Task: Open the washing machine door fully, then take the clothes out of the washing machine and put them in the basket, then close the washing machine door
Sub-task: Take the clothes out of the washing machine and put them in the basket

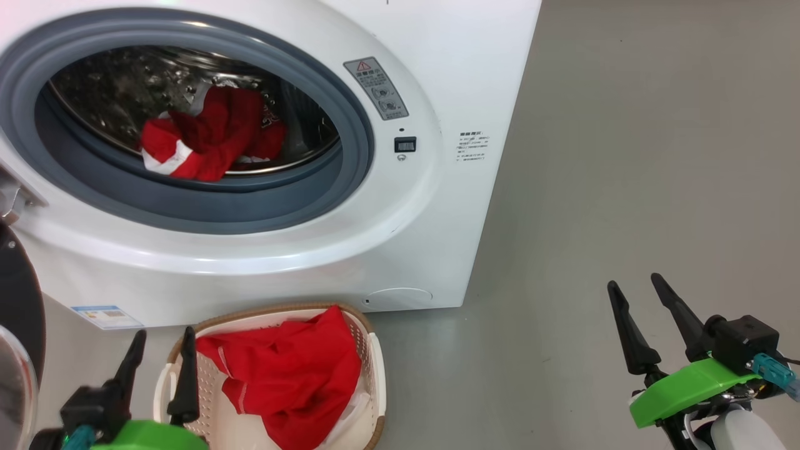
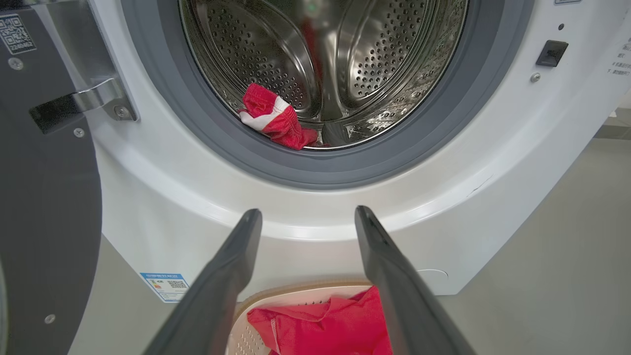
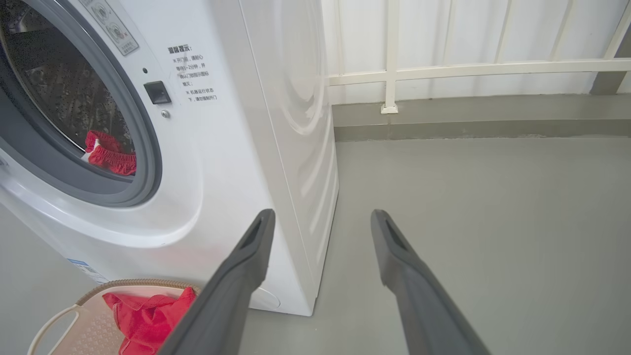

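The white washing machine (image 1: 437,206) stands with its door (image 1: 19,300) swung open at the far left, the dark rim (image 2: 44,207) showing beside the hinge. Red clothes (image 1: 206,137) with white trim lie in the steel drum (image 2: 276,118), also seen at the drum's edge (image 3: 108,155). Another red garment (image 1: 294,375) lies in the cream basket (image 1: 375,369) on the floor before the machine. My left gripper (image 1: 161,340) hovers open over the basket's left end, fingers (image 2: 236,256) pointing at the machine's front. My right gripper (image 1: 637,294) hangs open and empty to the right of the machine.
Grey floor (image 1: 625,156) stretches to the right of the machine. A white railing and wall (image 3: 468,69) close off the far side. A blue label (image 1: 106,315) marks the machine's lower left corner.
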Robot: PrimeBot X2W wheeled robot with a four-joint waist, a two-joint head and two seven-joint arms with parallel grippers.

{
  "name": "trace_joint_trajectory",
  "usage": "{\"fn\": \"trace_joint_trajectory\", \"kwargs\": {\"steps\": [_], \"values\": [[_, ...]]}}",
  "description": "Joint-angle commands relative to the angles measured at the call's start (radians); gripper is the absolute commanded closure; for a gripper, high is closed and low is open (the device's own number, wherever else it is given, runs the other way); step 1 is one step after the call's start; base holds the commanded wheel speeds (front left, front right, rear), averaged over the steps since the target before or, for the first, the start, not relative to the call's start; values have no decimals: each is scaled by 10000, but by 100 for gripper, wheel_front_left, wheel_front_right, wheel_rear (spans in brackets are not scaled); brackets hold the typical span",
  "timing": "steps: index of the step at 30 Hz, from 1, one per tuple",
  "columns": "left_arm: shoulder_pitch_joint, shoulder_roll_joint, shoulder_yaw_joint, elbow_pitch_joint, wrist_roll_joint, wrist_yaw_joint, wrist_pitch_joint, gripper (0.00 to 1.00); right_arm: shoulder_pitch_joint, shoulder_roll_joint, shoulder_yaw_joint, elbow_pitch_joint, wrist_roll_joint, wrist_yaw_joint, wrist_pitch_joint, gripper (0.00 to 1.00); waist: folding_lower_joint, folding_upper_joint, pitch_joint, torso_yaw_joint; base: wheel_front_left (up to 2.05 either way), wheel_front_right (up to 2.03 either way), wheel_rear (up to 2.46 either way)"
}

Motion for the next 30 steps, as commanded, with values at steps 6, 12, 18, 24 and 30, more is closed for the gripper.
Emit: {"fn": "trace_joint_trajectory", "kwargs": {"steps": [6,12,18,24,30], "values": [[711,-52,706,-1273,179,-51,-124,0,291,-47,4,-336,101,16,-118,0,0,0,-2,-17,0,0,0],[801,-164,785,-1486,234,-70,-124,0,294,-13,-13,-349,87,16,-118,0,0,0,41,-32,0,0,0],[562,-252,786,-1455,229,-95,-124,0,221,-15,5,-389,71,16,-118,0,0,0,110,-33,0,0,0],[-411,-199,600,-790,177,-108,-124,0,53,52,67,-437,33,16,-118,0,0,0,449,24,0,0,0],[-2294,141,312,703,237,-113,-29,0,-338,169,282,-454,-6,16,-118,0,0,0,960,-86,0,0,0]]}}
